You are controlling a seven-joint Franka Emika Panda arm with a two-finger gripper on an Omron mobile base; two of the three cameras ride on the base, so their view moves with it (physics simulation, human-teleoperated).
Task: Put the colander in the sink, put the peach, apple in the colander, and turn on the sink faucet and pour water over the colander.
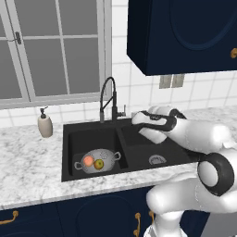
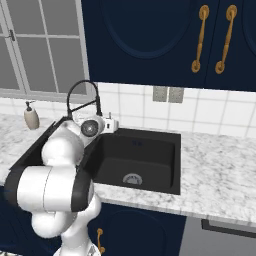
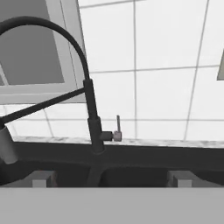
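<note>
Just beyond the wide jaws, faucet lever [image 3: 117,129]

My arm's folded at the elbow and reaching forward and a bit left, wrist about level. My gripper [image 3: 112,178] points straight ahead, jaws spread wide with nothing between my 2 fingertips [image 3: 41,178].
</note>
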